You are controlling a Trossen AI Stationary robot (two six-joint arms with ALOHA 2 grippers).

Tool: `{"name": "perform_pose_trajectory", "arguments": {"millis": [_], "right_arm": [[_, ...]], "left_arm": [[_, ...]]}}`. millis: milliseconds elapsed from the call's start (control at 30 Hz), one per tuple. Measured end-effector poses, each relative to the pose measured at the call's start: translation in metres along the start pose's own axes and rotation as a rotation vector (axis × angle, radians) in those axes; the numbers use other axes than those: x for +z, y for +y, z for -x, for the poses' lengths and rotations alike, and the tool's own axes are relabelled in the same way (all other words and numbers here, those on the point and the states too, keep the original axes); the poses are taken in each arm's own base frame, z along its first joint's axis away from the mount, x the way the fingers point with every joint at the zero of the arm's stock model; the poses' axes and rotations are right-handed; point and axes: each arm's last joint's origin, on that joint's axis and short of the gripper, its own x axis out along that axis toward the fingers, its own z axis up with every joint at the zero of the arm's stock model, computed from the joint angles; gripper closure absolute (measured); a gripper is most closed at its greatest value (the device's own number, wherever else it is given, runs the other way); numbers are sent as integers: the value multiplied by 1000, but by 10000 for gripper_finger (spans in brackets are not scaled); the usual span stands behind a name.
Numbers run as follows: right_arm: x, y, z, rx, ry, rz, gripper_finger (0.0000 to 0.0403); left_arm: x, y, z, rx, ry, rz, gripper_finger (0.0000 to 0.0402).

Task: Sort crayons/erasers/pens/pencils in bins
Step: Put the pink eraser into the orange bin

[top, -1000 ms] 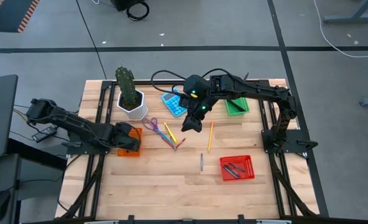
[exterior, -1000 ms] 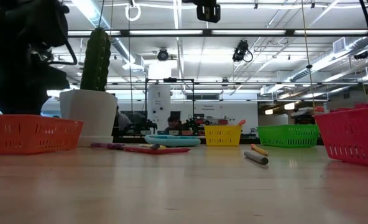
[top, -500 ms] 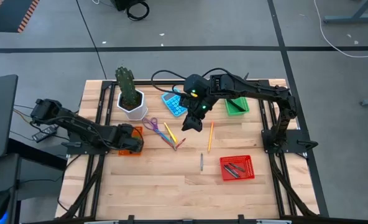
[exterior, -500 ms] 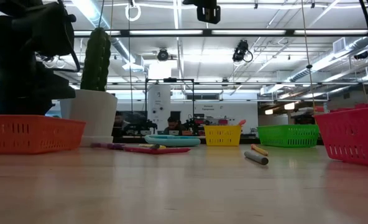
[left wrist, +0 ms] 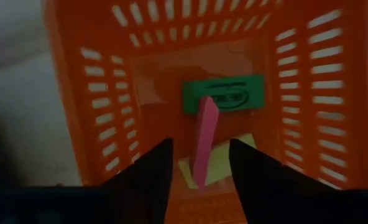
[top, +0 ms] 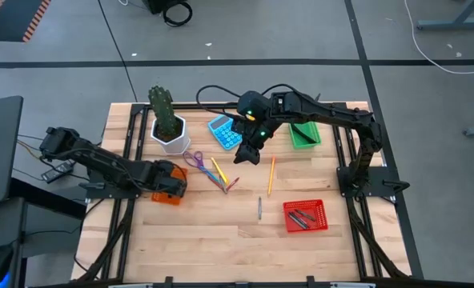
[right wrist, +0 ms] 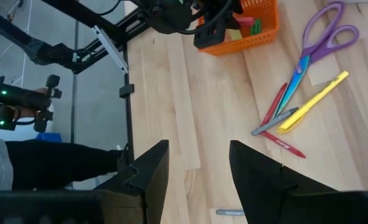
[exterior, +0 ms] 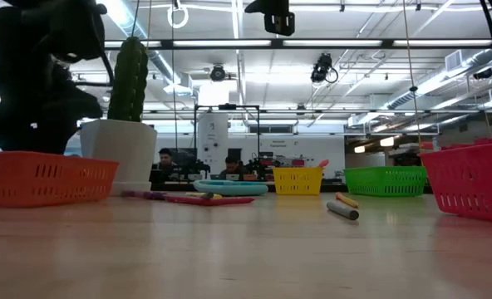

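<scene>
Erasers lie inside the orange bin (left wrist: 308, 93): a green eraser (left wrist: 223, 94) flat on its floor, and a pink eraser (left wrist: 203, 140) standing on edge between the left gripper's (left wrist: 199, 163) fingers, which are spread apart and do not touch it. That gripper (top: 171, 181) hangs over the orange bin (top: 163, 194), which sits at the wooden table's (top: 197, 240) left side, in front of the white pot holding the cactus (top: 166, 114).

Right of the pot come the purple-handled scissors (top: 194, 159), then a small heap of sticks with a yellow one (top: 218, 170) on top. Farther right of the pot, the right gripper (top: 247, 152) hovers above the table beside the blue calculator (top: 223, 132), its jaws partly open and empty. An orange pencil (top: 271, 175) lies just past it, a dark pen (top: 259, 208) nearer the front edge, and the red bin (top: 305, 216) with dark pens inside stands beyond that. The green bin (top: 305, 137) stands to the calculator's right.
</scene>
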Motion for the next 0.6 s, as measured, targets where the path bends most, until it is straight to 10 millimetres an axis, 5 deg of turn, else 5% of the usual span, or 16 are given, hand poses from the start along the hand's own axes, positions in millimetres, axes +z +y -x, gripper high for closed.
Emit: {"name": "perform_pose_trajectory", "arguments": {"millis": [600], "right_arm": [[0, -1, 0, -1, -2, -24, 228]], "left_arm": [[2, 8, 9, 130, -12, -41, 254]]}}
